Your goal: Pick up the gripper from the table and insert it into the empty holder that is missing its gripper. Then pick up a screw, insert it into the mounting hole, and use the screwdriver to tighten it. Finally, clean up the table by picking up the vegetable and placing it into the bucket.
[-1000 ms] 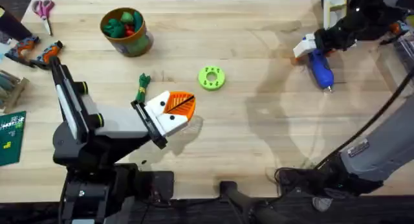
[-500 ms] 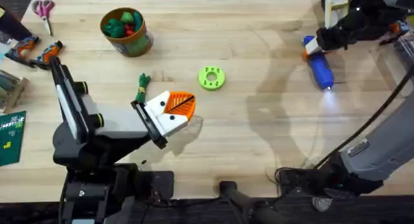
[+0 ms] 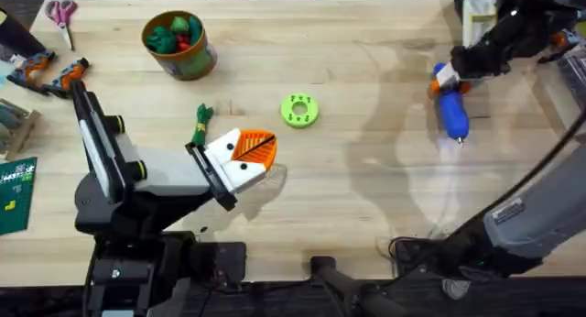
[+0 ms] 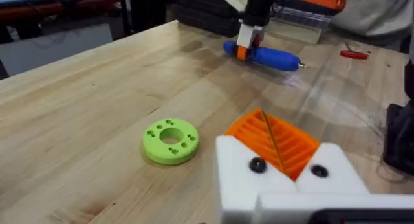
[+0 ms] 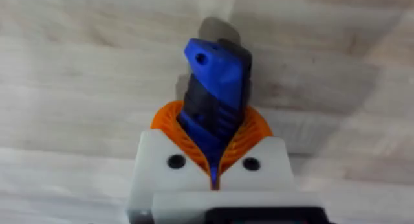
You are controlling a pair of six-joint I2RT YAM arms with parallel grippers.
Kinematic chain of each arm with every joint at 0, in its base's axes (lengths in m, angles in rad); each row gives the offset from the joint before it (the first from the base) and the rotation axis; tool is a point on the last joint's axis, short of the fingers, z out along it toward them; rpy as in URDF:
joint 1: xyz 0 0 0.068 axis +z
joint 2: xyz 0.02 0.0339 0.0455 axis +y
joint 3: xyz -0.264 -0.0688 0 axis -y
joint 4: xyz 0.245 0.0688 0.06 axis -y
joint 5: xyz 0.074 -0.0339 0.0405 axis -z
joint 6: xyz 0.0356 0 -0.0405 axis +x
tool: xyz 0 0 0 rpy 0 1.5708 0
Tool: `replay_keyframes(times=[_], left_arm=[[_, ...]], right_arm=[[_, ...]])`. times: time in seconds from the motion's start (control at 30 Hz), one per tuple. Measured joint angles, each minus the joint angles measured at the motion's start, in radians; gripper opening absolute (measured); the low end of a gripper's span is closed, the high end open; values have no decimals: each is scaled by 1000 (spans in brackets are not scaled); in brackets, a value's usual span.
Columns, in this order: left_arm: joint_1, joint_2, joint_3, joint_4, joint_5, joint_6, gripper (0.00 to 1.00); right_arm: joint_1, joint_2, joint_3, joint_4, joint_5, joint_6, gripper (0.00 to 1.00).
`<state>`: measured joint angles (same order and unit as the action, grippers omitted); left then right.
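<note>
Right wrist: screwdriver (image 5: 213,101) clamped between orange fingers (image 5: 252,136).

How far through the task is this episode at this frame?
Mid-job. The right gripper has its jaws shut on the blue screwdriver, so the screw stage looks to be in hand; whether the orange fingertip or a screw is already fitted can't be told. Cleanup is left: the green vegetable lies on the table, outside the bucket.

R arm is extended to the far right of the table; right gripper (image 3: 446,76) is closed w/ orange pads on the screwdriver (image 3: 452,109). L arm is folded low near its base; left gripper (image 3: 245,157) is seen pads together.
</note>
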<state>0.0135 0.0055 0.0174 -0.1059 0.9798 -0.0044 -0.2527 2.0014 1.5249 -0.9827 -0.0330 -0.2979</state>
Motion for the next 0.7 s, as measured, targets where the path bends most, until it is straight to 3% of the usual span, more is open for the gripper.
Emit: replay_keyframes(times=[0.3,0.53,0.7], left_arm=[[0,0,0,0,0,0,14],[0,0,0,0,0,0,14],[0,0,0,0,0,0,14]], right_arm=[[32,-291,-1,-129,-10,71,26],[170,-470,-15,-122,-44,139,26],[286,-602,-99,-60,-71,197,26]])
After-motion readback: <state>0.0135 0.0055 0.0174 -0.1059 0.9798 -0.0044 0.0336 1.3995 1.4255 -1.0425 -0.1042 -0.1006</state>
